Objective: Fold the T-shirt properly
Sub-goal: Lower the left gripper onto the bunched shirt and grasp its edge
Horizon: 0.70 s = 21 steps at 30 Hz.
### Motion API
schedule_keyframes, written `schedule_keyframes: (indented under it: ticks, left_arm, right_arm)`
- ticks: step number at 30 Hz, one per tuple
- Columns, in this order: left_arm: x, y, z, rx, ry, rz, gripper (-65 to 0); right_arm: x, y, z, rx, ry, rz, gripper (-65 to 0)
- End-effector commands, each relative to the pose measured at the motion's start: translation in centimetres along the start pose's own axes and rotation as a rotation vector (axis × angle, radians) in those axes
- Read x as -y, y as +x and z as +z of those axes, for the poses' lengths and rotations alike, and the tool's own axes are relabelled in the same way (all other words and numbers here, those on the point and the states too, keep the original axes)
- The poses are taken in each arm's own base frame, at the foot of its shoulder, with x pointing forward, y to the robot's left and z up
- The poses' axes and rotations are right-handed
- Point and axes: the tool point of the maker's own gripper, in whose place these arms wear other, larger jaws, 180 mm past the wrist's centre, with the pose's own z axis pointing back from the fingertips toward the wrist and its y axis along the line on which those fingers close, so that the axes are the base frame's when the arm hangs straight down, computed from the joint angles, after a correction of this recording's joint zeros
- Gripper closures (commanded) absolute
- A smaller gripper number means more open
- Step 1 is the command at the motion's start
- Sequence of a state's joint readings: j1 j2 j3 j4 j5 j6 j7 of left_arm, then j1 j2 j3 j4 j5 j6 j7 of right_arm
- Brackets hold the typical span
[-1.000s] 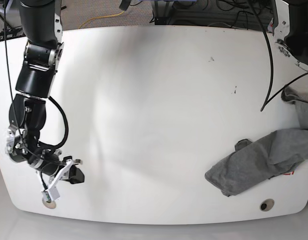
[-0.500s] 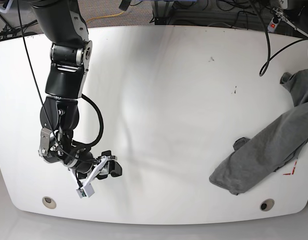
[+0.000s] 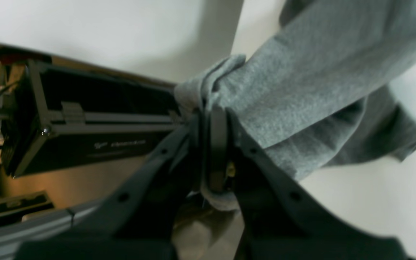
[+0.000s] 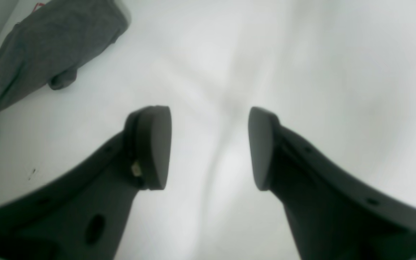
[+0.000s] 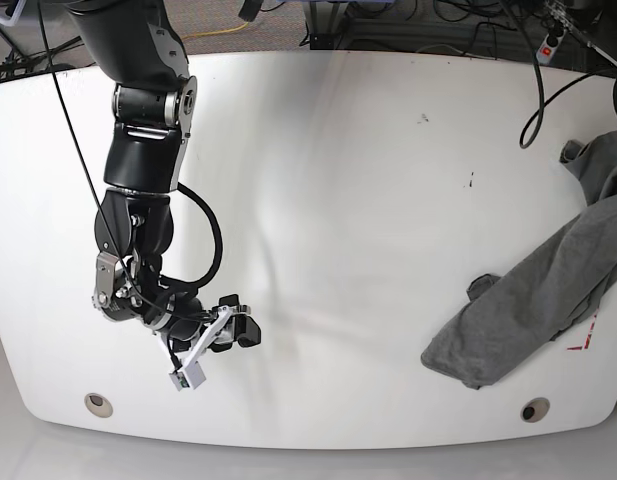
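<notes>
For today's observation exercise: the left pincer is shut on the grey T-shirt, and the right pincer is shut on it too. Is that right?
Not quite. The right pincer is open over bare table, as the right wrist view shows. The left pincer is shut on the T-shirt.

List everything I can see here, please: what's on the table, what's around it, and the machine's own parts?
T-shirt: one, heather grey, bunched at the table's right edge in the base view, one end lifted up off the side.
Table: one, white, fills the base view; small dark specks right of centre.
Holes in the table: two, round, near the front corners.
Cables: several, black plus one yellow, behind the far edge.
Black case: one, beyond the table edge in the left wrist view.
Right gripper: one, black, open, above bare table.
Left gripper: one, black, shut on a fold of the T-shirt.
</notes>
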State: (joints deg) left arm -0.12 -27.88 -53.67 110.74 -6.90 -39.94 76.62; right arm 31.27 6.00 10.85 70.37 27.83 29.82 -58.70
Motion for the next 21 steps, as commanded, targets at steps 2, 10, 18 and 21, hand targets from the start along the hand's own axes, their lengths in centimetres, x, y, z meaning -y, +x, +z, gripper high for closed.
schedule_keyframes:
  ticks: [2,10,18,21]
  left_arm:
    - [-0.8,-0.2,0.4,-0.004,0.027,-0.041,-13.2]
    - [1.2,-2.1,-0.1,-0.058,-0.03,-0.127,-41.4]
    - [5.8,3.2,-0.4,0.104,-0.172,-0.094,-40.6]
    - [9.0,6.2,-1.2,0.144,-0.237,-0.099,-40.7]
  right_arm:
    - [-0.4,2.1,0.4,0.061,0.011,0.015,-31.9]
    - [-0.4,0.7,0.2,0.042,0.013,0.002,-31.9]
    - [-0.4,0.5,0.2,0.041,0.016,-0.003,-31.5]
    - [-0.3,0.3,0.3,0.038,0.013,-0.003,-31.5]
